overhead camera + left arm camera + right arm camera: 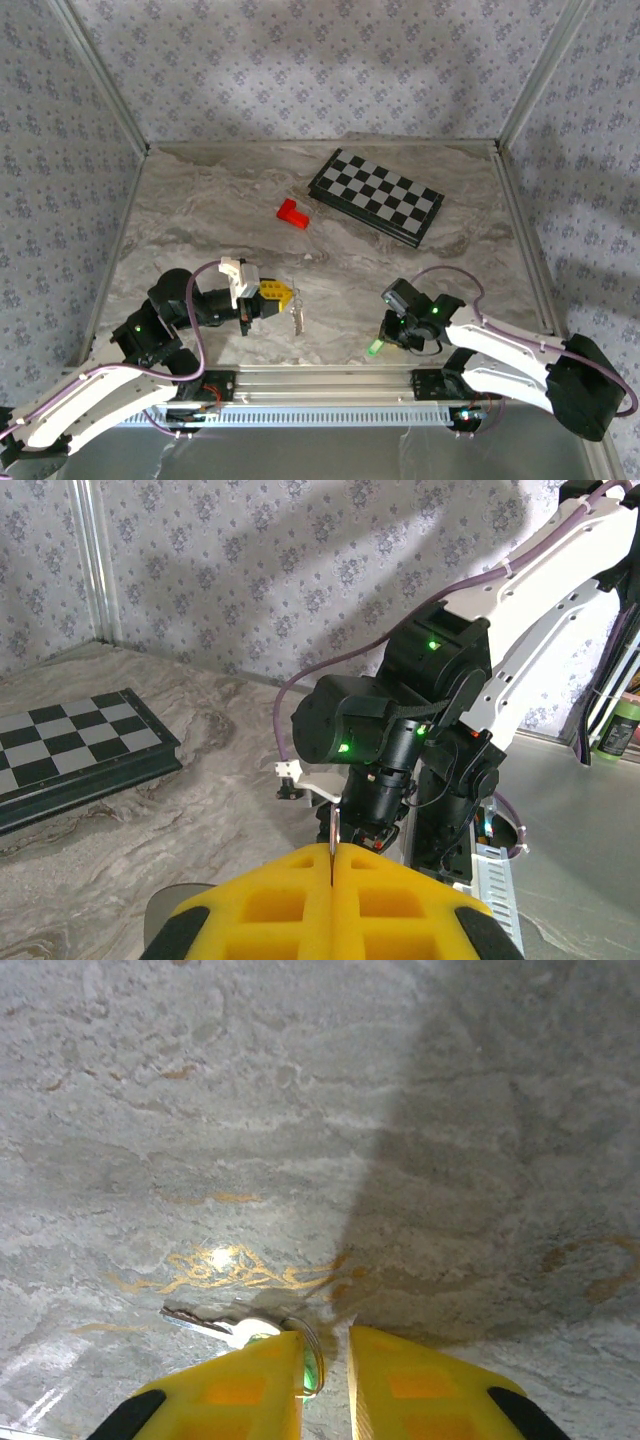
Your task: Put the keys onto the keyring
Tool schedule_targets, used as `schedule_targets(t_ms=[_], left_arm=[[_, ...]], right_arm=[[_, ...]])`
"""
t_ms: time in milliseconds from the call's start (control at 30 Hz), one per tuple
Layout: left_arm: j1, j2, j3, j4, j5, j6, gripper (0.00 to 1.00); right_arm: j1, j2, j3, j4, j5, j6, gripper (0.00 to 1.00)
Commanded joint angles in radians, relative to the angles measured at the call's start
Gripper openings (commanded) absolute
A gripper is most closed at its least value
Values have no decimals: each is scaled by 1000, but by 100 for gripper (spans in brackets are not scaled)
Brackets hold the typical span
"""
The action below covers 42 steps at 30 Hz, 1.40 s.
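Down at 7 o'clock from the middle of the grey marbled tabletop (200,215), the left gripper (289,297) is held high and level, its yellow fingers (270,905) clenched flat against each other. Pinched in the seam between them is the silvery metal keyring (332,832), a thin upright sliver in the left wrist view. From above, its free end (297,318) dangles at 5 o'clock from the fingertips, well above the table.

At 5 o'clock from the table's middle, the right gripper (379,340) points down at the surface. Its jaws stand a narrow gap apart. The tiny bright green oblong key (313,1375) tag sits in that gap, against the inner face of the finger at 9 o'clock in the wrist view. I cannot tell whether the jaws actually clamp it. A flat silvery metal blade (200,1319) lies on the table at 10 o'clock from the fingertips. From above, the green key (374,348) tag glows right at the gripper's tip, well apart from the keyring.

A small red block (292,213) sits at 11 o'clock from the middle, and a folded black-and-grey chessboard (375,195) lies at 1 o'clock, just beside it.
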Motion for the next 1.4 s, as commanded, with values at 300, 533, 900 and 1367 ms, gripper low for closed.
schedule_targets(t_ms=[300,533,900,1367], left_arm=[[-7,-3,26,49,19,6,0],[-7,-5,24,51,19,5,0],[-7,-8,22,51,20,3,0],[-7,67,71,20,29,8,0]], right_arm=[[21,-19,-35,71,-17,48,16],[23,-51,-46,75,-13,61,17],[24,-62,-46,56,-2,69,13],[62,-32,71,-30,96,-94,0]])
